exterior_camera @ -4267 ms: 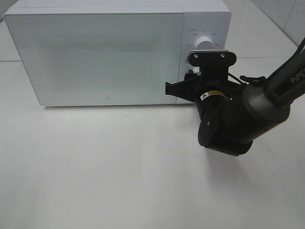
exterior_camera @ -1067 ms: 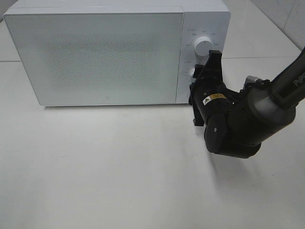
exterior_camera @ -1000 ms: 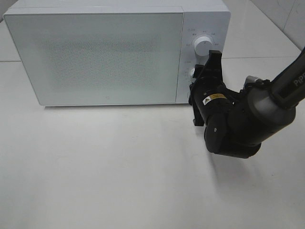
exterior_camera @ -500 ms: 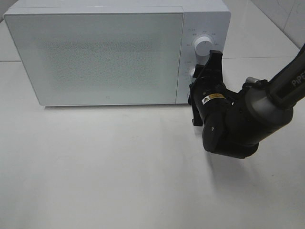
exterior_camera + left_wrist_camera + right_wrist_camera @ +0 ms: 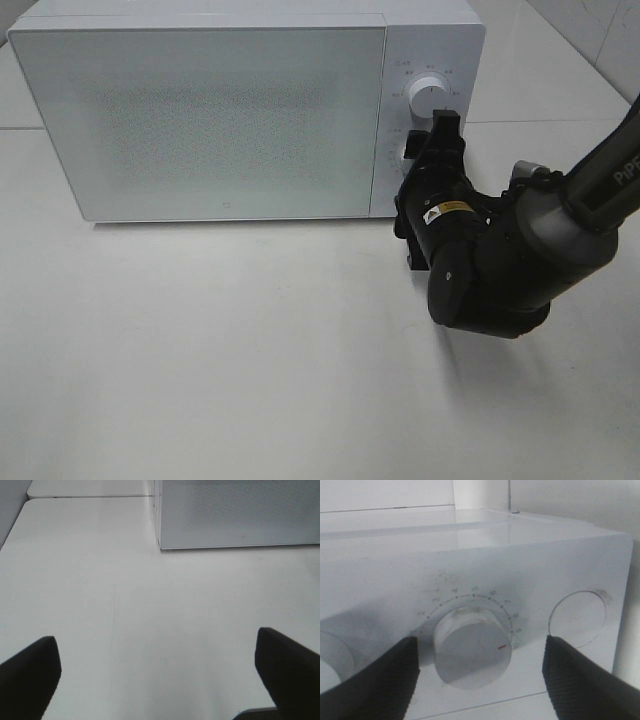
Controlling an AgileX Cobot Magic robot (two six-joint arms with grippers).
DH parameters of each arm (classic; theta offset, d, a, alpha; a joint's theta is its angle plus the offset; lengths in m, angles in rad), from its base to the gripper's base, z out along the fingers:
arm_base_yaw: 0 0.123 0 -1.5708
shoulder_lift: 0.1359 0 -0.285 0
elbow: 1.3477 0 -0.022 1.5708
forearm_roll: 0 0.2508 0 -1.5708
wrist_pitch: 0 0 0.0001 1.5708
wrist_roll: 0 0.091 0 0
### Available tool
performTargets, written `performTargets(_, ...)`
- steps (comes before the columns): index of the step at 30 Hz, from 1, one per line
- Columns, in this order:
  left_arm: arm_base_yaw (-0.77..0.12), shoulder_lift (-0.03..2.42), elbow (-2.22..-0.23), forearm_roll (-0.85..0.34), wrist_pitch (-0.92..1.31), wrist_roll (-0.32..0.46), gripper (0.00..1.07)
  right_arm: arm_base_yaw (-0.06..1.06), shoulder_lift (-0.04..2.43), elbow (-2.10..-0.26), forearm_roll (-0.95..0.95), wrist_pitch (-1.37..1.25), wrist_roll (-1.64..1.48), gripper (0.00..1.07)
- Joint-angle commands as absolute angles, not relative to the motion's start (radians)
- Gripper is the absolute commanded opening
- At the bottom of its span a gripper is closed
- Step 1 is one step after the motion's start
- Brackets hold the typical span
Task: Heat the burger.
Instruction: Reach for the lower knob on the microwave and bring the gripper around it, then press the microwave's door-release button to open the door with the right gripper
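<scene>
Since the earliest frame, right pincer [image 5: 481,644] has stayed at the control panel [image 5: 440,50] of the microwave [image 5: 250,12], and the wrist has rolled. Compared with half a second ago, the dark fingers stand wider apart.

Right pincer: released. It straddles the lower knob [image 5: 470,655], one finger [image 5: 390,680] on each side. The wrist view shows a clear gap between each finger and the knob's rim, so no contact. The knob carries a red mark [image 5: 502,646] near its rim, toward the high end of the numbered scale printed around it.

In the high view my right arm [image 5: 500,270] covers most of the lower knob. The upper knob [image 5: 428,97] is in plain sight just above the pincer and untouched.

Left pincer [image 5: 155,640]: released, jaws spread wide, nothing between them. It hangs over the bare white surface [image 5: 220,350], well apart from the microwave, whose lower front corner shows at the far end of the wrist view.

Microwave: upright on the surface, door shut flush. The door's front is frosted grey and I cannot see through it.

Burger: not visible in any view, so I cannot tell where it is.
</scene>
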State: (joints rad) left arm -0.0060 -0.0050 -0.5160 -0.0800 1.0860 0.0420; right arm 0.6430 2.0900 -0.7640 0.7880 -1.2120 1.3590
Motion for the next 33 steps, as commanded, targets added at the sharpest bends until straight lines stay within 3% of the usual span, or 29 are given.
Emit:
performTargets(1, -0.004, -0.020, -0.516, -0.091, 1.073, 0.038, 0.98, 0.641, 2.066, -0.748, 0.774, -1.355, 1.303, 0.73)
performTargets(7, -0.004, -0.020, -0.516, -0.091, 1.073, 0.038, 0.98, 0.641, 2.001, -0.696, 0.725, -1.318, 1.174, 0.73)
performTargets(12, -0.004, -0.020, -0.516, -0.091, 1.073, 0.038, 0.98, 0.640, 1.925, -0.656, 0.649, -1.140, 1.019, 0.73)
performTargets(23, -0.004, -0.020, -0.516, -0.091, 1.073, 0.038, 0.98, 0.626, 1.719, -0.647, 0.613, -0.685, 0.328, 0.73)
performTargets(33, -0.004, -0.020, -0.516, -0.091, 1.073, 0.038, 0.98, 0.479, 1.553, -0.647, 0.611, -0.140, -0.190, 0.73)
